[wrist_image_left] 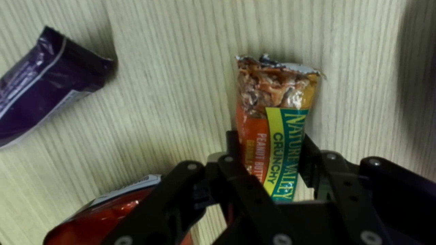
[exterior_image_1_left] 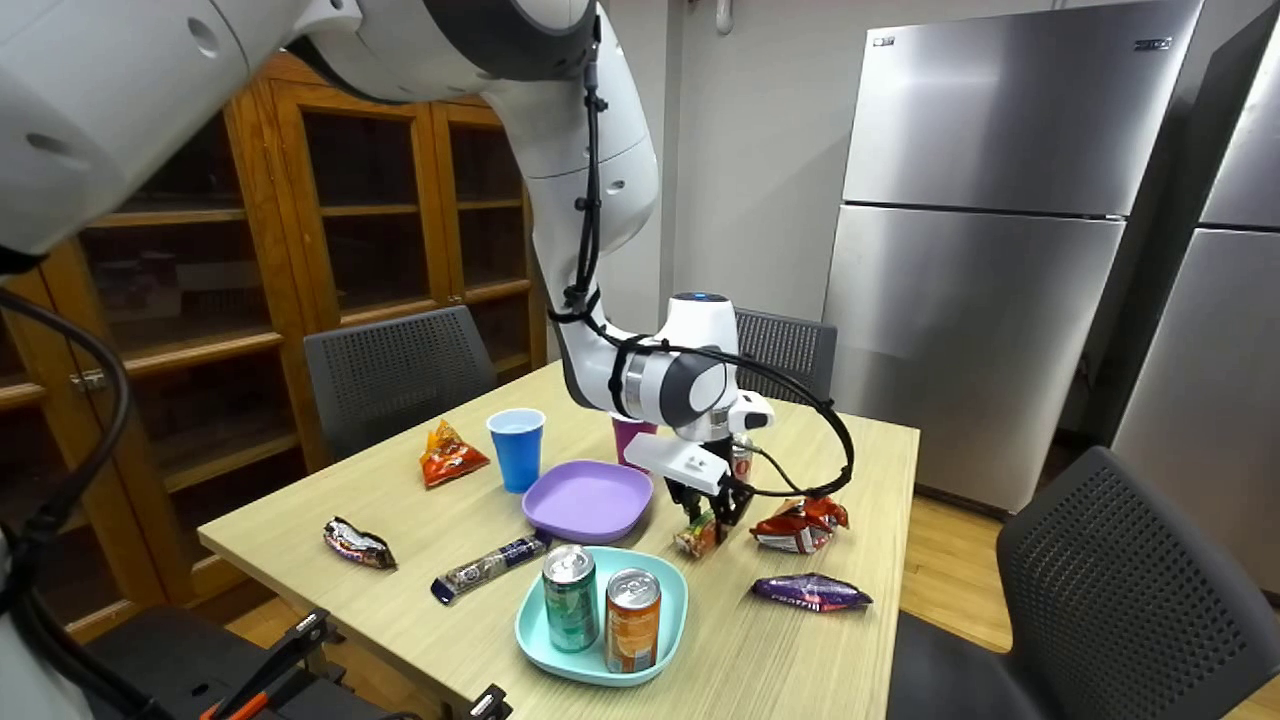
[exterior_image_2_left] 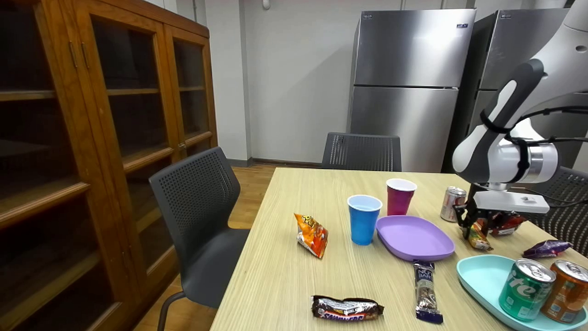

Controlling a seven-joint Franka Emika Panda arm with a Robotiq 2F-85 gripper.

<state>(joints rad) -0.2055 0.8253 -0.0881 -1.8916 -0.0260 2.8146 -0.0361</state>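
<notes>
Hand (wrist_image_left: pixel 270 144) part-closed, gripping granola bar (wrist_image_left: pixel 277 119) by both sides; red packet (wrist_image_left: pixel 98 219) near

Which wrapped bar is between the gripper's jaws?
The Nature Valley Crunchy bar, wrapped in orange, yellow and green. It alone sits between the jaws of the gripper; the purple-wrapped bar, Snickers bar and nut bar all lie outside.
</notes>
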